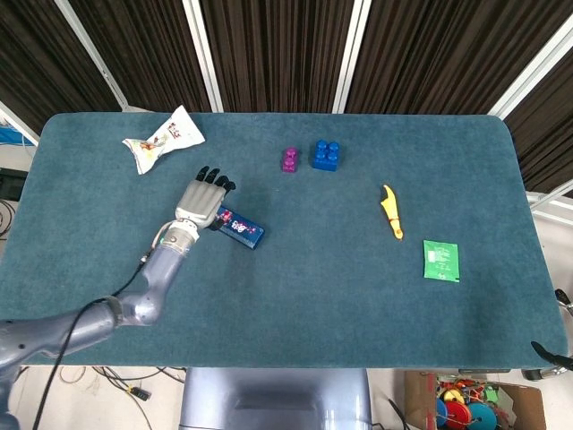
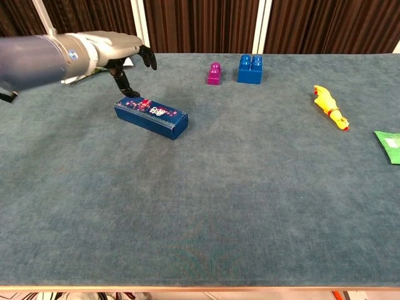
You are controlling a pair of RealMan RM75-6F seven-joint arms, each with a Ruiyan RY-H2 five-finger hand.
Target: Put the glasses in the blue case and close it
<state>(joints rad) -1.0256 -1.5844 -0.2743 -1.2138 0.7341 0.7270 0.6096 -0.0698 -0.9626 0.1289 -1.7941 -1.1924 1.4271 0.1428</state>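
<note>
The head view looks steeply down from high above the near edge, taking in the whole teal carpeted surface (image 1: 295, 296), its rounded far corners and the dark slatted curtain behind. The chest view sits low at the near edge, looking across the surface toward that curtain, closer in. Both views share the blue patterned rectangular case (image 1: 240, 230) (image 2: 151, 117), the blue toy brick (image 1: 325, 155) (image 2: 250, 69) and the yellow rubber chicken (image 1: 390, 213) (image 2: 329, 107).

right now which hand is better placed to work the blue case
Left. The left robot hand hovers open just above the blue case, which lies shut. The right one is just showing at the head view's right edge.
</note>
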